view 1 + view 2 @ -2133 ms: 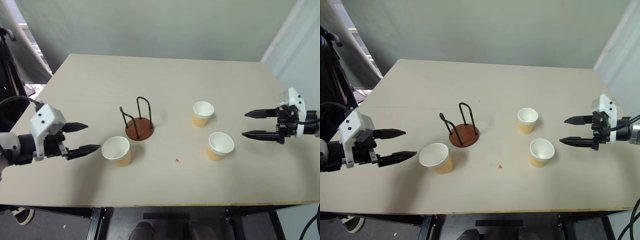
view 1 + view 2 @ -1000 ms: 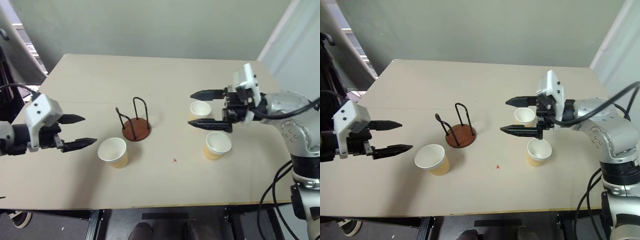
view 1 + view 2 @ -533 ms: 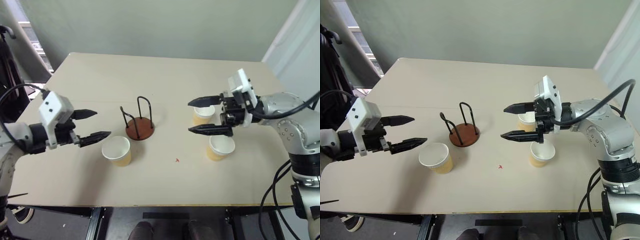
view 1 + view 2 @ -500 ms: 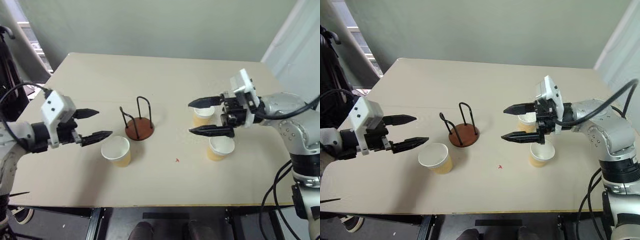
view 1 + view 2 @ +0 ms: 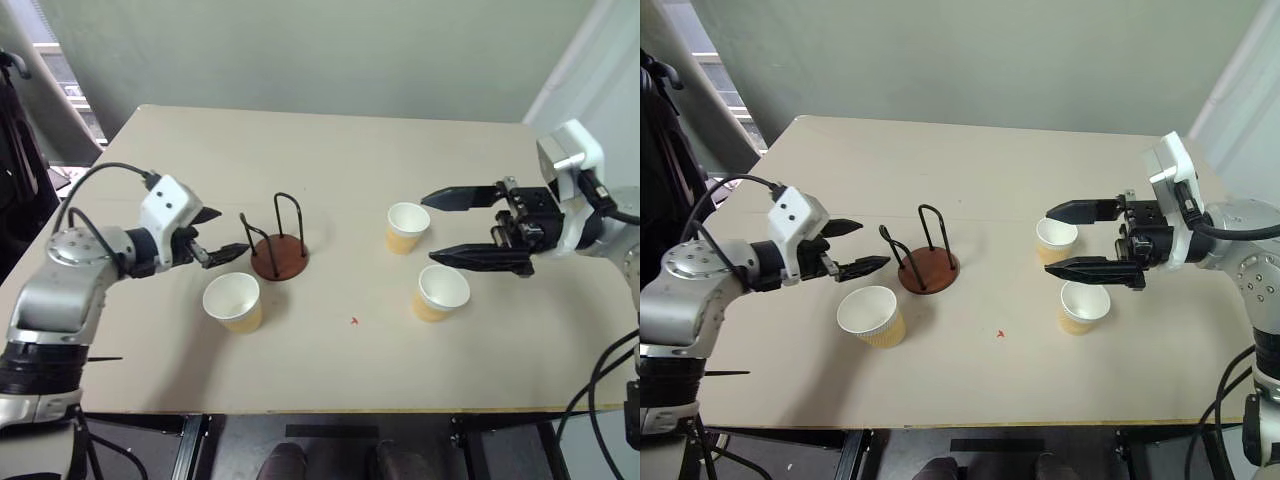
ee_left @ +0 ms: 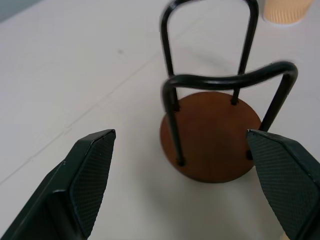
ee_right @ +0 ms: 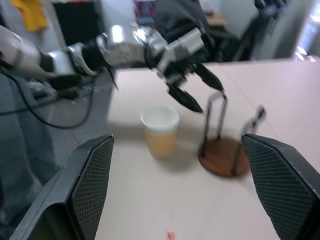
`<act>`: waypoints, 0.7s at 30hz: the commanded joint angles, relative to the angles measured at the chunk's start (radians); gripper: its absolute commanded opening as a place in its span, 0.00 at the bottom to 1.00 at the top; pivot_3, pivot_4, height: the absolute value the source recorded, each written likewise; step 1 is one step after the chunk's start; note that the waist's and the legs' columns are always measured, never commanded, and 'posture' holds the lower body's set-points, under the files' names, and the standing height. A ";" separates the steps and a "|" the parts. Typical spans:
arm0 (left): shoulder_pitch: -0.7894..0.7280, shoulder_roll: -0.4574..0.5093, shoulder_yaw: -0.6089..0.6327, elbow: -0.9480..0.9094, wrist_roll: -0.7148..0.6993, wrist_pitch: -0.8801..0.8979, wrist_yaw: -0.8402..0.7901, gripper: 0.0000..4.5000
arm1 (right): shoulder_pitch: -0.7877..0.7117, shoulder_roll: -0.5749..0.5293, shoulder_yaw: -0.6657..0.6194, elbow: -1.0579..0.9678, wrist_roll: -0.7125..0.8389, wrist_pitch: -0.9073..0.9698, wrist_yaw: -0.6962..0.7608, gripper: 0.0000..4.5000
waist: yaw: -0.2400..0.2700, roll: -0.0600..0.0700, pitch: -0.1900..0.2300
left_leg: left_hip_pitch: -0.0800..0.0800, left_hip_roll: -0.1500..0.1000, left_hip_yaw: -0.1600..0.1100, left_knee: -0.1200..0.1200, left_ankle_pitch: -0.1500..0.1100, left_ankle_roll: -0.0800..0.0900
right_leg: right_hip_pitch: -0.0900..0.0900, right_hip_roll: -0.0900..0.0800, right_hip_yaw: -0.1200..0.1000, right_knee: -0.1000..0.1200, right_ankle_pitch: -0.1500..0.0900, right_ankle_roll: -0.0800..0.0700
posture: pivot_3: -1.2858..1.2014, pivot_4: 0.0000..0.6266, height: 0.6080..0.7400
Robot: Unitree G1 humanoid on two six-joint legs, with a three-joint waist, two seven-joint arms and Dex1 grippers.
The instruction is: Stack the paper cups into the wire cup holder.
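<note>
Worktop [image 5: 330,160] of pale beige carries everything, seen from above. At its left side the left tool [image 5: 222,232] reaches in toward the middle, its two black fingers apart and holding nothing; the tips sit just beside the wire cup holder [image 5: 277,255], not touching it. In the left wrist view the open fingers [image 6: 87,175] frame the holder's brown base [image 6: 212,135] and its black wire loops.

Just in front of that tool, nearer the worktop's front edge, stands the left paper cup [image 5: 232,301], upright and mouth up, close beside the holder's base but apart from it. The holder itself is upright, a round reddish-brown disc with two thin black arches rising from it, and no cup sits in it.

A small red mark [image 5: 354,321] lies on the bare surface between the holder and the right-hand cups.

Farther right stands the middle paper cup [image 5: 406,227], upright. Nearer the front edge and a little more to the right stands the right paper cup [image 5: 441,292], also upright.

The right tool [image 5: 454,228] points leftward above these two cups, fingers wide apart and empty, one fingertip over by the middle cup, the other above the right cup.
</note>
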 commanded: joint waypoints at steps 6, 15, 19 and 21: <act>-0.087 -0.087 -0.030 0.094 0.069 -0.066 0.053 0.99 | 0.065 -0.105 -0.046 0.105 -0.170 -0.124 -0.015 0.92 | 0.002 -0.001 0.000 | 0.000 0.000 0.000 0.001 0.000 0.000 | 0.001 0.000 0.000 -0.001 0.001 0.002 | 0.52 0.24 1.00; -0.125 -0.164 -0.054 0.158 0.112 -0.093 0.076 0.87 | 0.111 -0.123 -0.079 0.111 -0.167 -0.149 0.004 0.92 | 0.003 -0.001 0.000 | -0.001 0.000 0.006 0.002 0.000 0.000 | 0.001 0.000 0.001 -0.002 0.002 0.003 | 0.52 0.24 1.00; -0.131 -0.180 -0.045 0.170 0.121 -0.096 0.085 0.54 | 0.116 -0.121 -0.079 0.110 -0.167 -0.151 0.003 0.92 | 0.003 -0.001 0.001 | -0.001 0.000 0.006 0.002 0.000 0.000 | 0.001 0.000 0.001 -0.003 0.002 0.003 | 0.52 0.24 1.00; -0.133 -0.177 -0.041 0.171 0.123 -0.098 0.082 0.36 | 0.118 -0.123 -0.080 0.112 -0.167 -0.152 0.004 0.92 | 0.003 -0.001 0.001 | -0.001 0.000 0.006 0.002 0.000 0.000 | 0.001 0.000 0.001 -0.003 0.002 0.004 | 0.52 0.24 1.00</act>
